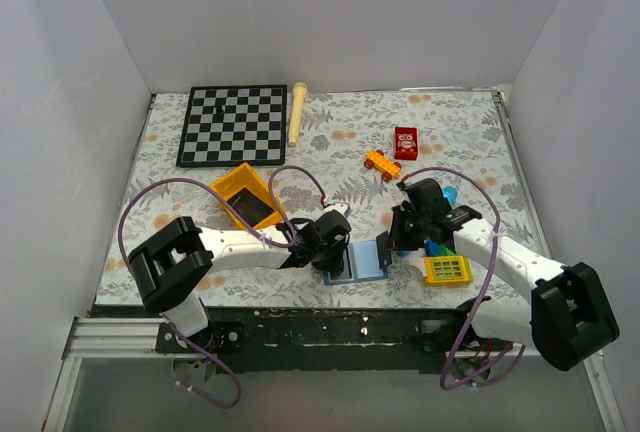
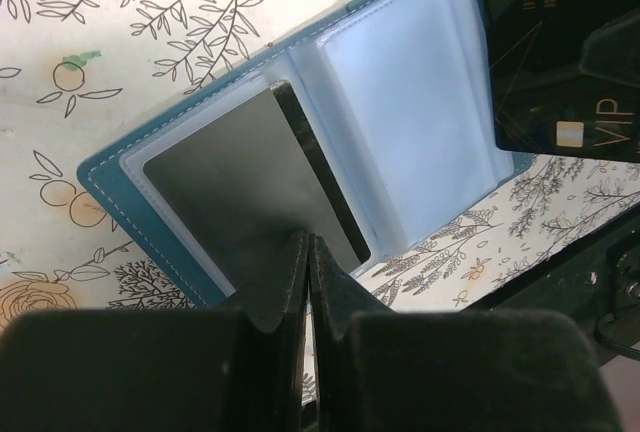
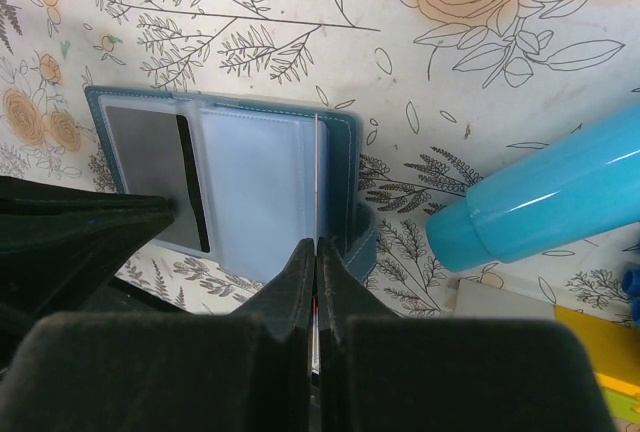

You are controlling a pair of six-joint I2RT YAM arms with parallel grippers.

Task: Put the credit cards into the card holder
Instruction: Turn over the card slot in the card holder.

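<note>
The card holder [image 1: 368, 264] lies open near the table's front edge, its light blue-grey pockets facing up [image 2: 400, 102] [image 3: 260, 182]. One black credit card [image 2: 240, 182] lies in its left pocket and also shows in the right wrist view [image 3: 150, 147]. My left gripper [image 1: 335, 257] is shut, its tips [image 2: 308, 247] over that card's near edge. My right gripper [image 1: 392, 247] is shut [image 3: 317, 252] on the second black card [image 2: 545, 42]. It holds the card upright, edge-on [image 3: 316, 172], over the holder's right pocket.
A bright blue tube toy [image 3: 540, 202] lies just right of the holder. A yellow grid block [image 1: 447, 269] sits under the right arm. Farther back are a yellow tray [image 1: 247, 197], chessboard [image 1: 232, 124], wooden peg [image 1: 297, 112], orange toy [image 1: 381, 163] and red box [image 1: 406, 142].
</note>
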